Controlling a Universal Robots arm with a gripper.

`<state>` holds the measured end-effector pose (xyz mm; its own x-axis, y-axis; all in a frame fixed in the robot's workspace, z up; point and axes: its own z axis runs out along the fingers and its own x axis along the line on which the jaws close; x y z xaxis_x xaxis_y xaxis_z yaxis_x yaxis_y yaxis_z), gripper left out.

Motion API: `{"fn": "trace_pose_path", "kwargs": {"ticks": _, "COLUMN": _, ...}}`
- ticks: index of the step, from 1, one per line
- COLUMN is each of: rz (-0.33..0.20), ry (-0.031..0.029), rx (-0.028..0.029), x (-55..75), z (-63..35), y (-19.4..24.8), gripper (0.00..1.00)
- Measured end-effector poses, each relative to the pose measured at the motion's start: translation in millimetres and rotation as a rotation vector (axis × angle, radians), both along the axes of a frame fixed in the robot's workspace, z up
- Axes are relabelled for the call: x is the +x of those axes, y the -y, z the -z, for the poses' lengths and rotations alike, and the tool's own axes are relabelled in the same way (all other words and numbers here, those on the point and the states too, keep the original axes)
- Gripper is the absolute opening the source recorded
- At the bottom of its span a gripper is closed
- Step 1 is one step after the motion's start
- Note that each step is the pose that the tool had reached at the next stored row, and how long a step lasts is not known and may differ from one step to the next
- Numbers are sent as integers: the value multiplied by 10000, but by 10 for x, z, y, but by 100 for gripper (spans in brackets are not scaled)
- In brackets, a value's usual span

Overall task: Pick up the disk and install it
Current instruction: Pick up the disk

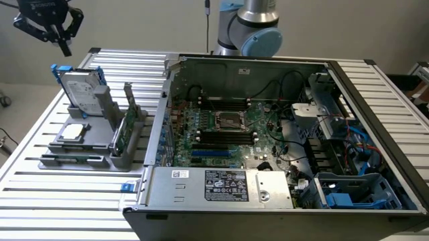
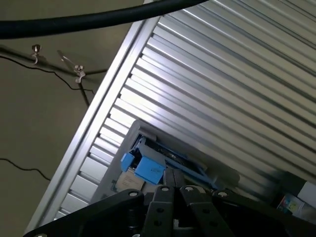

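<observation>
Inspected a ribbed silver aluminium tabletop (image 1: 60, 201) carrying a large open black-and-grey metal computer case (image 1: 254, 70) on the exterior view's right. Noted, to the exterior view's left of that case, a grey plastic slotted holder (image 1: 80, 163) with several parts racked in it. Located the disk (image 1: 82, 93) — flat rectangular silver-grey metal hard drive with white label, framed by a bright blue plastic carrier — standing on edge at the far end of that holder, upper half clear of the slot. Picked out in the wrist view by its blue carrier tab (image 2: 148, 168), just past the fingers. Found the black two-fingered hand (image 1: 65, 48) high above the disk and well apart from it, fingers drawn fully together, holding nothing. Not yet picked up; not yet installed.

Judged dense for its size and fully rigid, with no give under a pinch. Judged smooth on the metal faces and label, so liable to slip under a light grip there. Judged sensitive to knocks and drops. Recommended hold: across the thin exposed upper edge, on the blue carrier rails rather than the label, near the middle to avoid swinging.
</observation>
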<state>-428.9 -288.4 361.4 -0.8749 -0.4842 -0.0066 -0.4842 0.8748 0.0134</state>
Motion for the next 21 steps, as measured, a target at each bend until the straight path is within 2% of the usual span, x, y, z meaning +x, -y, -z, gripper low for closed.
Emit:
{"fn": "trace_pose_path", "kwargs": {"ticks": 12, "rz": -1067, "ry": -5, "rx": -1, "x": 0, "z": 0, "y": -76, "gripper": 11}}
{"fn": "trace_pose_path", "kwargs": {"ticks": 21, "rz": -2508, "ry": -5, "rx": -1, "x": 0, "z": -1, "y": -88, "gripper": 11}}
